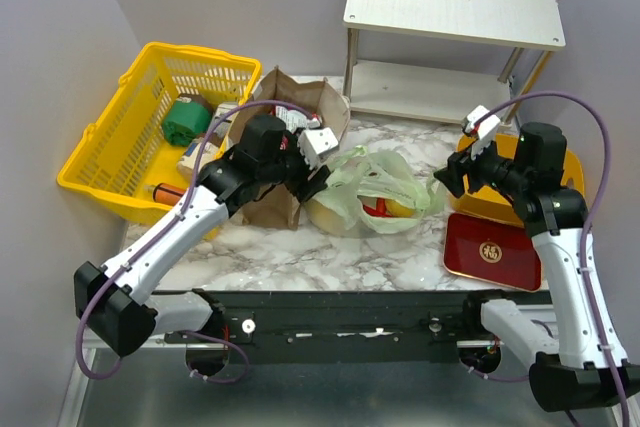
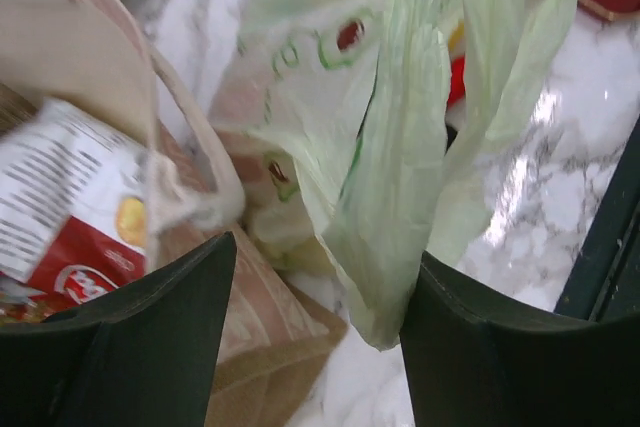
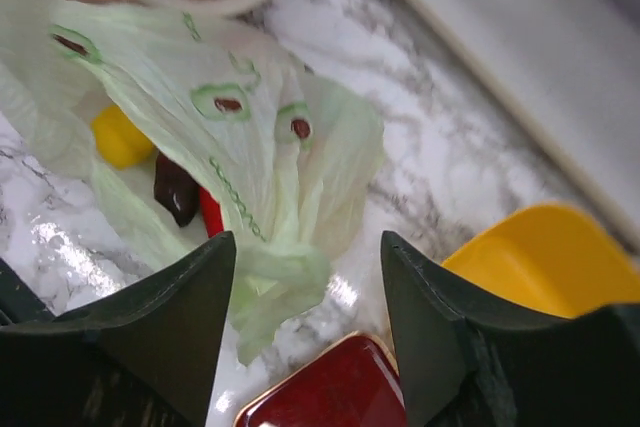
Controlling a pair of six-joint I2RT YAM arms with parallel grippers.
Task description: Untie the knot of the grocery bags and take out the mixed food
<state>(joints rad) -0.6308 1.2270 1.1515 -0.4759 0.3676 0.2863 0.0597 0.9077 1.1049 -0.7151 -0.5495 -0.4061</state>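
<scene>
The pale green plastic bag [image 1: 375,187] lies slumped on the marble between my two grippers. Yellow fruit [image 3: 120,137], a dark eggplant [image 3: 175,187] and a red chili [image 3: 210,212] show through it. My left gripper [image 1: 316,179] is open at the bag's left side; a loose strip of the bag [image 2: 390,207] hangs between its fingers, close to the right one. The brown paper bag [image 1: 285,112] stands behind it, with a red snack packet [image 2: 80,267] inside. My right gripper [image 1: 447,179] is open; a bunched, twisted end of the bag [image 3: 280,282] lies by its left finger.
A yellow mesh basket [image 1: 110,157] with a green can [image 1: 186,121] stands at the far left. A dark red tray [image 1: 490,247] and a yellow dish [image 1: 570,172] lie under the right arm. A white shelf [image 1: 450,12] stands at the back.
</scene>
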